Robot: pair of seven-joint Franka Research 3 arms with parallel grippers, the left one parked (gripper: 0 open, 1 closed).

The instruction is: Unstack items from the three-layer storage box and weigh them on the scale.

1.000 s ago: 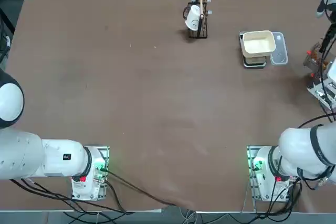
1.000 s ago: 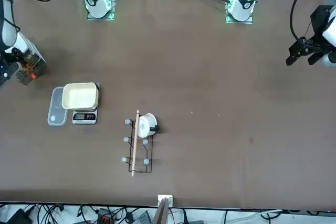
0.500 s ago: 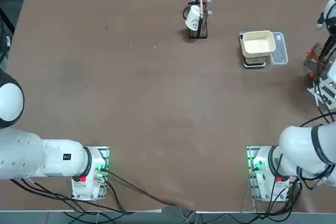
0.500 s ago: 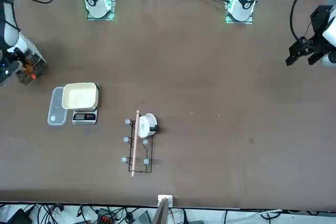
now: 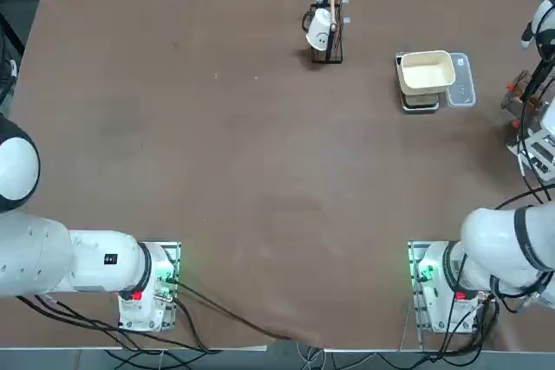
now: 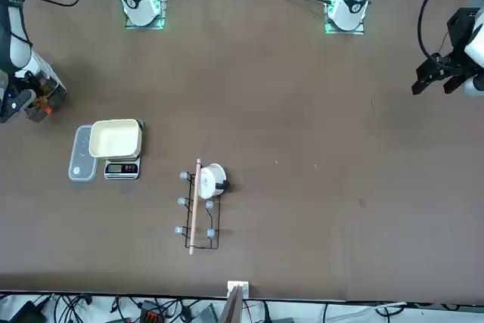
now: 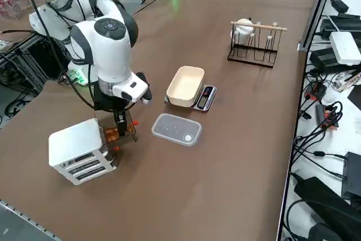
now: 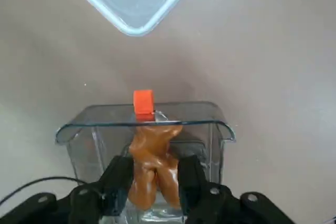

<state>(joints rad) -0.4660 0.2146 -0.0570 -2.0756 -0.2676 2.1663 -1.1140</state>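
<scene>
My right end effector (image 8: 154,177) has its fingers narrowed around brown items (image 8: 152,163) inside a clear drawer beside the three-layer storage box (image 7: 79,150), near the bench's right edge. Loose grip could drop them before the scale (image 7: 204,97).

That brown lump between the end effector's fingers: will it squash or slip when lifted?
The brown lump looks glossy, so it may slip. Its folded, twisted shape suggests soft; it could deform. The right end effector brackets it inside the clear drawer; it probably weighs little.
</scene>
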